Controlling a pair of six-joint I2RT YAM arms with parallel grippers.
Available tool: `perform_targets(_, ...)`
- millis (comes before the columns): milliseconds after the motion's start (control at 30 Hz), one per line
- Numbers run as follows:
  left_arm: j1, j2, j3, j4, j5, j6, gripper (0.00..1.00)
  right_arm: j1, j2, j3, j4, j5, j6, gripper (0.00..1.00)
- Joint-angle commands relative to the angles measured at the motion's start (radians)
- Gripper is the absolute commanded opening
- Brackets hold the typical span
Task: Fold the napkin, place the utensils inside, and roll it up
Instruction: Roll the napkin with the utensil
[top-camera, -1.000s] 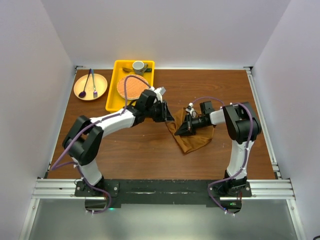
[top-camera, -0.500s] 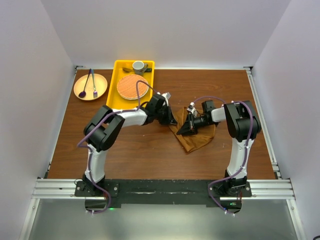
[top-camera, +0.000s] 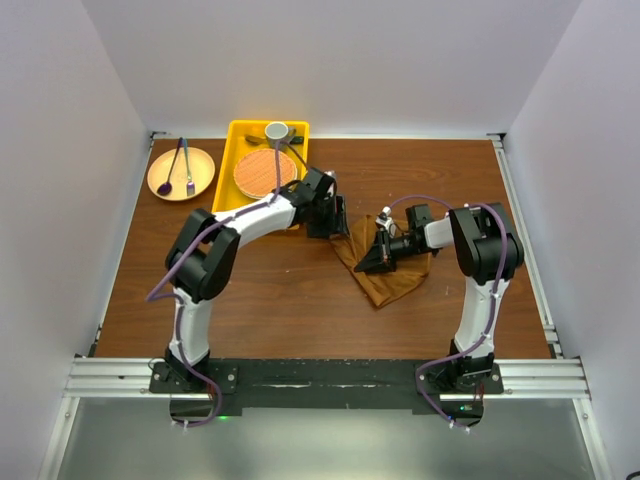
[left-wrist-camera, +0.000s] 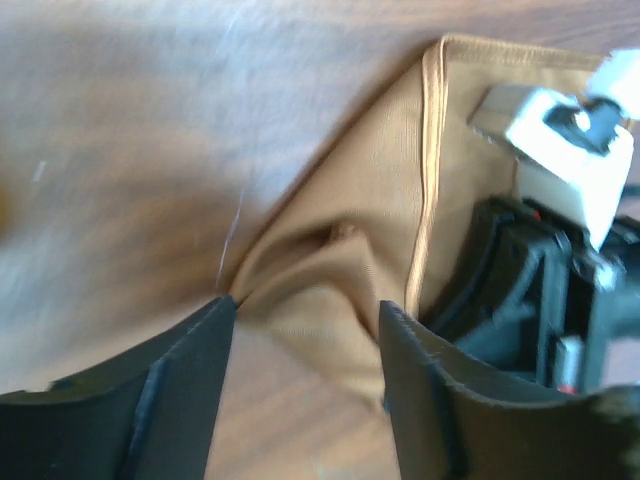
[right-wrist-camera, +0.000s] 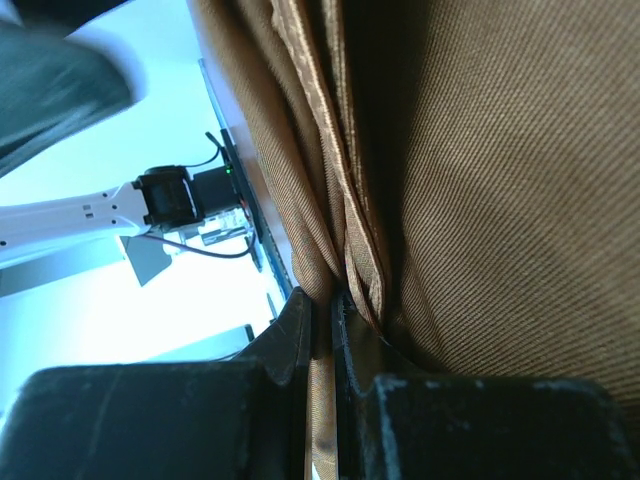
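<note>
Right jaws clench a bunched napkin (top-camera: 388, 285) fold, left jaws gape beside its corner; folding seems underway, filling and rolling remain.

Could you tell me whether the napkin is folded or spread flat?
Folded: the napkin forms a rough triangle, its layers stacked and bunched.

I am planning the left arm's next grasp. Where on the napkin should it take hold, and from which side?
Probably the bunched corner of the napkin, approached from the side of the yellow tray. The cloth rises into a ridge there, already between the fingers of the open left gripper, while the right gripper pinches folds farther right.
</note>
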Motion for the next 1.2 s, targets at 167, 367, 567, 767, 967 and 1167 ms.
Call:
perform_targets(167, -0.042, -0.155, -0.142, -0.064, 0.093, -0.402, 0.67, 0.000, -0.043, -0.005, -0.012, 0.179, -0.004, 0.00)
perform_targets(367, -0.055, -0.089, -0.176, -0.011, 0.139, -0.597, 0.70, -0.002, -0.055, -0.002, -0.003, 0.161, -0.009, 0.00)
perform_targets(567, -0.058, -0.017, -0.178, 0.054, 0.134, -0.691, 0.70, -0.002, -0.046, -0.006, 0.017, 0.133, -0.007, 0.00)
perform_targets(767, -0.068, 0.027, -0.159, 0.016, 0.122, -0.782, 0.66, 0.000, -0.064, -0.017, 0.025, 0.121, -0.006, 0.00)
perform_targets(967, -0.078, 0.000, -0.177, -0.049, 0.021, -0.812, 0.58, 0.001, -0.095, -0.049, 0.103, 0.099, 0.066, 0.00)
perform_targets(1167, -0.082, -0.012, -0.210, 0.011, 0.021, -0.800, 0.57, 0.001, -0.127, -0.063, 0.175, 0.075, 0.146, 0.00)
